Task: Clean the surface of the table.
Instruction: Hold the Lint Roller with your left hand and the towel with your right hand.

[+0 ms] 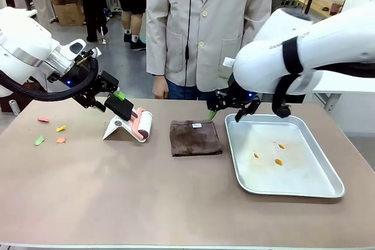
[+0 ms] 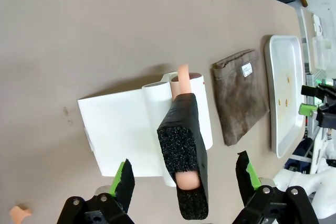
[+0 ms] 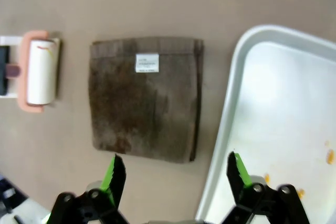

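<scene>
The brown table (image 1: 146,197) carries small coloured scraps (image 1: 50,130) near its far left. A lint roller (image 1: 142,125) leans on a white stand (image 1: 116,128). Its black foam handle (image 2: 182,150) lies between the open fingers of my left gripper (image 2: 184,165), with a gap on each side. From the front that left gripper (image 1: 115,99) is tilted down over the handle. My right gripper (image 3: 175,160) is open and holds nothing; it hovers above the near edge of a folded brown cloth (image 3: 144,98), beside the tray rim. In the front view the right gripper (image 1: 225,112) hangs above the cloth's right side.
A shiny metal tray (image 1: 316,188) at the right holds a few orange crumbs (image 1: 276,153). A person in a beige coat (image 1: 205,27) stands at the far edge of the table. The near half of the tabletop is bare apart from the tray.
</scene>
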{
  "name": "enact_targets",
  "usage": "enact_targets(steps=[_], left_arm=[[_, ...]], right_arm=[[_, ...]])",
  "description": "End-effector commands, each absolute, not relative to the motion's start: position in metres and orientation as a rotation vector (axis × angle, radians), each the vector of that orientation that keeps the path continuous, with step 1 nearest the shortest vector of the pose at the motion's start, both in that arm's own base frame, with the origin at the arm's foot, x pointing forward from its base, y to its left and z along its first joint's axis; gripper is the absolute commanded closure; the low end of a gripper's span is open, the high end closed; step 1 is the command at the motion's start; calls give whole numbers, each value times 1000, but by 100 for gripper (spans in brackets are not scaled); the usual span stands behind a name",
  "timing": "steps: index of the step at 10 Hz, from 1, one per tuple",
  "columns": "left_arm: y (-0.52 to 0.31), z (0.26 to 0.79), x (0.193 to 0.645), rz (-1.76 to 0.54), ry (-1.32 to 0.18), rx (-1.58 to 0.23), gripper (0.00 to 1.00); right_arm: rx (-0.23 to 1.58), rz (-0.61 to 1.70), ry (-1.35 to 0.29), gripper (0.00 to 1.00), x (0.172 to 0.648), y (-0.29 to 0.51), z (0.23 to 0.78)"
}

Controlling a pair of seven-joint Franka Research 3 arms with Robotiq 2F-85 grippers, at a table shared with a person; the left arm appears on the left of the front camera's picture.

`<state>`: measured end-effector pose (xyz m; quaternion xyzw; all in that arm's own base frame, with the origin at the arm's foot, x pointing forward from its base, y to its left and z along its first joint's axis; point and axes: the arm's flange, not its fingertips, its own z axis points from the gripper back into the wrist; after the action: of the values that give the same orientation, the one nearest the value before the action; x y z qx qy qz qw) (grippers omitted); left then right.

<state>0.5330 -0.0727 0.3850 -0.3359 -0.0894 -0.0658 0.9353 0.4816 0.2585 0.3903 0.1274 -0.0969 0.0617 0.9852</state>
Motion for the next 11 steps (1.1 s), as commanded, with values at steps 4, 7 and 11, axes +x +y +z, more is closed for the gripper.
enact_targets(steps=[4, 7, 11], left_arm=[[-73, 390, 530, -162, -193, -697, 0], [-74, 388, 531, -170, -195, -692, 0], [-75, 386, 533, -181, -187, -685, 0]], right_arm=[[152, 111, -86, 0, 523, 301, 366], [112, 123, -38, 0, 538, 311, 335], [84, 120, -17, 0, 544, 321, 316]])
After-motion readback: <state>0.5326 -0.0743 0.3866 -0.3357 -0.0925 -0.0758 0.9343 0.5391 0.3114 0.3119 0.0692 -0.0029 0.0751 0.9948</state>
